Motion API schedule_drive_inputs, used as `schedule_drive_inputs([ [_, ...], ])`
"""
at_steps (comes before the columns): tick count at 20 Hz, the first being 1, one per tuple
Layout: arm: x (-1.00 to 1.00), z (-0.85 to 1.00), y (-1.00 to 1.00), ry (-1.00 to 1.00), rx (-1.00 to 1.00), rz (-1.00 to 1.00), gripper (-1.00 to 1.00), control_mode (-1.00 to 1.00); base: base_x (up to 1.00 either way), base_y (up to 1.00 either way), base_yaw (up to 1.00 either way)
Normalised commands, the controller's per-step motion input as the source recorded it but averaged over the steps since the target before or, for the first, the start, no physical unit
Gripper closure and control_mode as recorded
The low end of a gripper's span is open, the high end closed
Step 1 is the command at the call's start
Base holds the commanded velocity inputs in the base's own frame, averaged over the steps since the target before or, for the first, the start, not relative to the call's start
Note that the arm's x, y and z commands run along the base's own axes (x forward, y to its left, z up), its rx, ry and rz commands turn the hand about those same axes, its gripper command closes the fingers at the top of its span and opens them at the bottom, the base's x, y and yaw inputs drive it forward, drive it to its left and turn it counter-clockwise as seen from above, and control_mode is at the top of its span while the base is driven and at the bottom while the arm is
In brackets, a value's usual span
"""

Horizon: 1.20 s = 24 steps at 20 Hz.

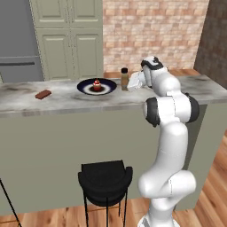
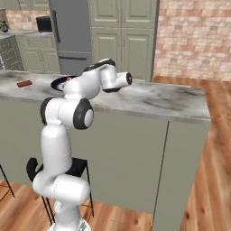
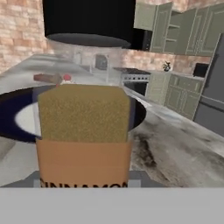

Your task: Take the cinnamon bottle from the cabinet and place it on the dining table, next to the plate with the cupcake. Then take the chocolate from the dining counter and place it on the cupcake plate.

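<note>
The end effector (image 1: 132,82) is up at table height, right beside the cinnamon bottle (image 1: 124,79), and from the left base view its fingertips sit against the bottle's right side. Whether the jaws are pinching the bottle or have just let go, I cannot tell: the hand view is so close that the fingertips are lost below the bottle. There the cinnamon bottle (image 3: 84,113) fills the middle, black cap on top, brown powder behind clear glass, tan label lower down.

The bottle stands upright on the dining table (image 1: 62,101), just to the right of the plate (image 1: 85,87). That dark plate carries the cupcake (image 1: 96,84) at its centre, white frosting, red top. Off to the left, well apart from the plate, the chocolate (image 1: 43,94) lies flat on the marble.

From the right base view the arm's white elbow covers most of the plate (image 2: 57,82), and the chocolate (image 2: 24,83) shows far left on the slab. A black stool (image 1: 105,177) stands on the near side of the table, below the plate.
</note>
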Motion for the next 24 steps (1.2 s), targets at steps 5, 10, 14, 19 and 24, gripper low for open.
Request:
schedule_drive_inputs([
  [5,0.27,-0.37,-0.17,0.03,0.08,0.0,1.0,-1.0,0.0,0.0,0.0],
  [10,0.22,-0.33,-0.1,0.01,0.05,0.0,-1.0,-1.0,0.0,0.0,0.0],
  [14,0.03,-0.15,-0.04,0.0,0.0,0.0,-1.0,-1.0,0.0,0.0,0.0],
  [19,0.0,-0.19,0.0,-0.01,0.0,0.0,-1.0,-1.0,0.0,0.0,0.0],
  [24,0.0,-0.17,-0.02,0.0,0.0,0.0,-1.0,-1.0,0.0,0.0,0.0],
])
